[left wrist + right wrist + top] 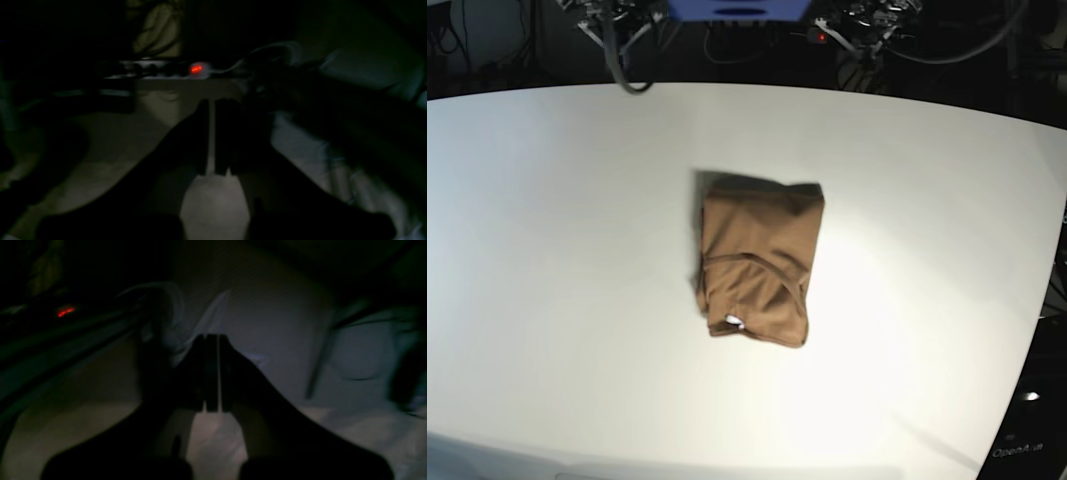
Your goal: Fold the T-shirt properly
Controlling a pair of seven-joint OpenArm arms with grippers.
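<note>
The tan-brown T-shirt lies folded into a compact, creased bundle in the middle of the white table. A small white label shows at its near edge. Neither wrist view shows the T-shirt. Both wrist views are dark. In the left wrist view my left gripper is shut, with only a thin slit between its fingers and nothing held. In the right wrist view my right gripper is also shut and empty. Both arms are drawn back behind the table's far edge, well away from the shirt.
A power strip with a red light and cables lies past the table's far edge; the power strip light also glows in the right wrist view. A blue mount sits at the back centre. The table's right edge slants inward.
</note>
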